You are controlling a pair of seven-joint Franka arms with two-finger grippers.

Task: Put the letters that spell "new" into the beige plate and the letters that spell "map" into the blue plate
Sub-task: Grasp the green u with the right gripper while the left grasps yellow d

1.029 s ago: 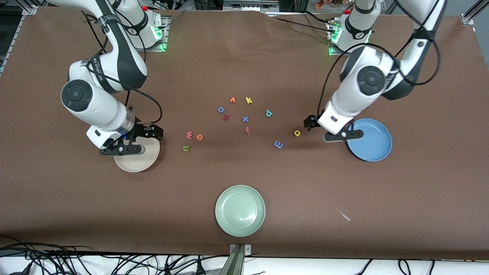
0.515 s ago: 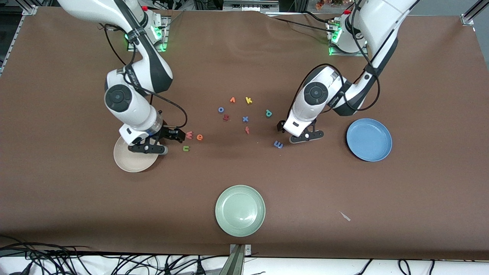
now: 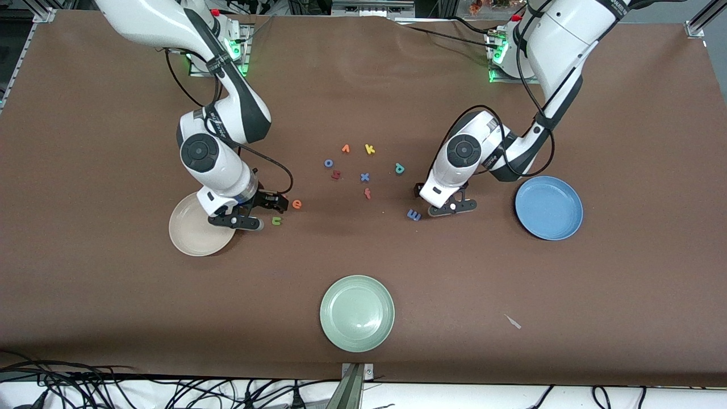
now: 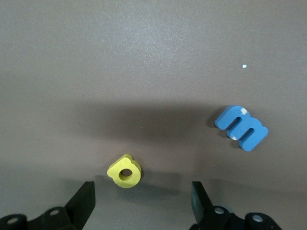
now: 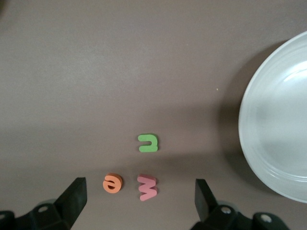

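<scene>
Front view: yellow a and pinkish-red w hidden under arms. Right wrist view: beige plate (image 5: pixel 268 143) cut off at edge.

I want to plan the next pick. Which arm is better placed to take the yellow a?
The left arm. Its left gripper hangs open right over the yellow a, fingers on either side of it. The right gripper is over the pink w.
</scene>
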